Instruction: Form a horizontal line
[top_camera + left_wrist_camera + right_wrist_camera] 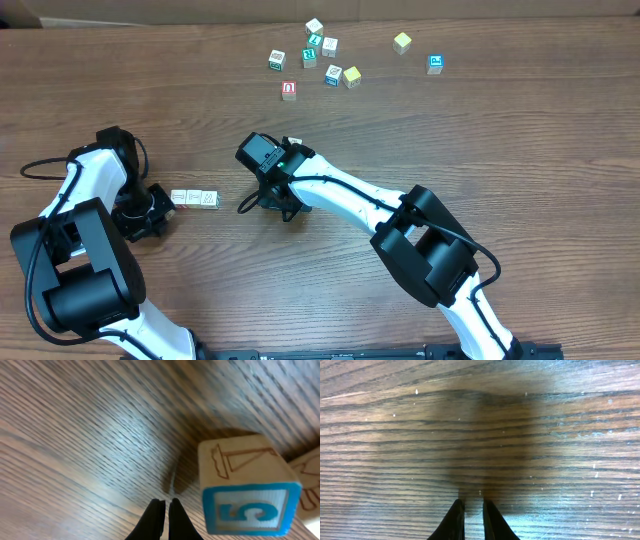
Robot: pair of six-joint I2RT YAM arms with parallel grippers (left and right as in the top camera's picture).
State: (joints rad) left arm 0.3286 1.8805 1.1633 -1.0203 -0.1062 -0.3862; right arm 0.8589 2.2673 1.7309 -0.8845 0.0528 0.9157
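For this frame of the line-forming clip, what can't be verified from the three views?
- Row of cubes, overhead: too small to read; its left end lies against the left gripper.
- Blue-faced cube, left wrist: motion-blurred; the neighbouring cube is cut off by the right edge.
- Right gripper, right wrist: only fingertips over bare wood; overhead, the arm hides it.
- Scattered cubes, overhead: letters too small to read.

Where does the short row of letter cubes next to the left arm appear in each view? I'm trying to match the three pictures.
Overhead: the row of letter cubes lies left of centre, just right of the left claw.
Left wrist: its blue-faced end cube fills the lower right, beside the closed fingertips.
Right wrist: not in it; only wood and the right claw.
Shared landmark: the wood-grain table.
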